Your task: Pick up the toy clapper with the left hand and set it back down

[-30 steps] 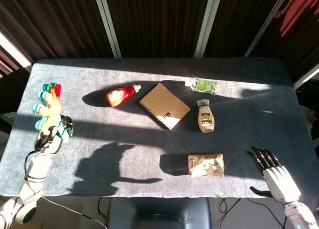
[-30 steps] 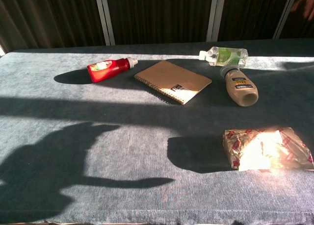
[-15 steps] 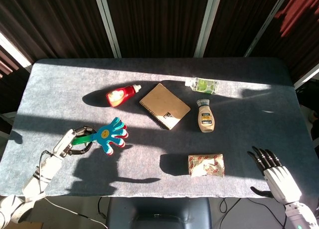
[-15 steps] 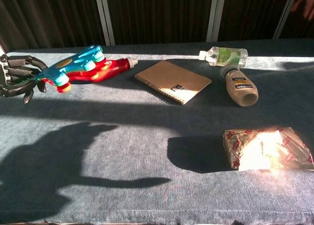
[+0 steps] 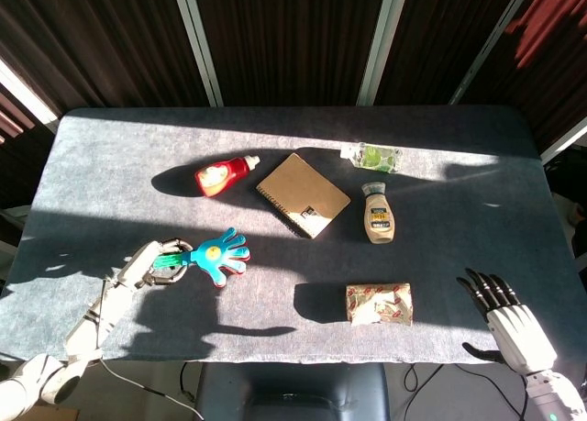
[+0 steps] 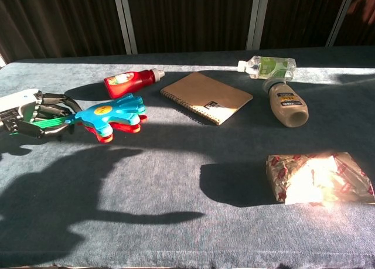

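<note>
Head view: the left hand curls around the green handle of the toy clapper, whose glossy blue and red plastic palms fan out toward 3 o'clock, low over the grey felt-like surface. At 12 o'clock from it lies a red bottle, at 2 o'clock a brown spiral notebook. A crinkled wrapped packet sits at 3 o'clock. The right hand hovers spread at the surface's near edge, holding nothing.

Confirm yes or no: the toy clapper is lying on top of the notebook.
No. The toy clapper is held by the left robot hand, well apart from the notebook.
</note>
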Tool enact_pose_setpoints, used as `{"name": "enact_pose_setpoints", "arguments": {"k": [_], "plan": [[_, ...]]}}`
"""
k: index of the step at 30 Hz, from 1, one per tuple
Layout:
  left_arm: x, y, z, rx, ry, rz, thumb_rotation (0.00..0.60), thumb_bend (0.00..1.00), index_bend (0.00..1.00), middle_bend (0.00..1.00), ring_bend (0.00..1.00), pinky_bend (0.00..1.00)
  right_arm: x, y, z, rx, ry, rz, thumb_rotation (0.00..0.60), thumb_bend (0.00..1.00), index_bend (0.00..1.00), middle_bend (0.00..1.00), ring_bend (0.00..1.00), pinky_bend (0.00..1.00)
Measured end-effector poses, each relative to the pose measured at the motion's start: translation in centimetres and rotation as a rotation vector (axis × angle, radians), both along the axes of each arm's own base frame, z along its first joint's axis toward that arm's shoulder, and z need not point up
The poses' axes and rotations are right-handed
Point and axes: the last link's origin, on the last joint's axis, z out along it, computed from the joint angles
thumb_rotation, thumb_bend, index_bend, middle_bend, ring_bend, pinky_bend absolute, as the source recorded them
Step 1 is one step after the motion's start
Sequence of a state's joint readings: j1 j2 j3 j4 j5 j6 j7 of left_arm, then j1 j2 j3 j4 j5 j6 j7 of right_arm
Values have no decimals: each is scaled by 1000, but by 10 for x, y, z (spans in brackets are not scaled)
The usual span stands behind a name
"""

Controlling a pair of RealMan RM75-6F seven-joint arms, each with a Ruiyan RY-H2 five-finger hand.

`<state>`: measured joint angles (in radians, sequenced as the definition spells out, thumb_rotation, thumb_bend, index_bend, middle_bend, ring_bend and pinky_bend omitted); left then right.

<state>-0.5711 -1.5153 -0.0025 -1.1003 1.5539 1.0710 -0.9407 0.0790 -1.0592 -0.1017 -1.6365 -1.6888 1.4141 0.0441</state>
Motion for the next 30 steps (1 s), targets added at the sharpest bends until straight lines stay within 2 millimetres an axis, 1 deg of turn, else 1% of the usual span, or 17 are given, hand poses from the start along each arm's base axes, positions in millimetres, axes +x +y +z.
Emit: {"name": "enact_pose_setpoints", "arguments": {"k": [1,2,3,4,6,8,9,11,12,14,19,22,25,28,30], "plan": [[0,1,-3,6,26,-5,600,591,650,580,240,120,0,0,0,0,0,0,600,223,0,0,0,0],[0,2,-8,14,69,-16,600,578,615,531,203,77,0,0,0,0,-1,-1,600,224,0,0,0,0],[-1,3,-11,21,106,-27,600,554,550,448,140,31,0,0,1,0,-1,-1,600,223,0,0,0,0],[-2,3,-14,28,145,-41,600,528,478,362,79,6,0,0,1,0,-1,-2,600,223,0,0,0,0],[-5,5,-21,45,241,-76,600,493,352,219,12,0,0,0,1,0,-1,-2,600,224,0,0,0,0],[-9,7,-26,59,319,-111,600,473,265,112,0,0,0,0,0,1,0,-2,600,224,0,0,0,0],[-10,7,-28,65,342,-125,600,463,212,64,0,0,0,0,0,1,0,-2,600,224,0,0,0,0],[-9,7,-29,82,367,-150,600,454,136,19,0,0,0,0,0,1,1,-2,600,224,0,0,0,0],[-8,6,-28,90,368,-159,600,448,104,5,0,0,0,0,0,1,1,-3,600,224,0,0,0,0],[-6,4,-25,109,362,-176,600,440,84,0,0,0,0,0,0,1,2,-3,600,224,0,0,0,0],[-1,-8,-15,129,356,-217,600,435,86,0,0,0,0,0,0,0,4,-1,600,224,0,0,0,0],[1,-18,-4,169,378,-256,600,433,81,0,0,0,1,1,0,-2,3,3,600,224,0,0,0,0],[-2,-34,12,235,427,-285,600,434,47,0,0,0,2,2,3,-15,-1,9,600,224,0,0,0,0],[-9,-59,32,328,505,-297,600,434,32,0,0,0,3,1,5,-37,-5,18,600,224,0,0,0,0],[-15,-83,48,405,567,-287,600,435,23,0,0,0,2,0,6,-53,-3,26,600,224,0,0,0,0]]}}
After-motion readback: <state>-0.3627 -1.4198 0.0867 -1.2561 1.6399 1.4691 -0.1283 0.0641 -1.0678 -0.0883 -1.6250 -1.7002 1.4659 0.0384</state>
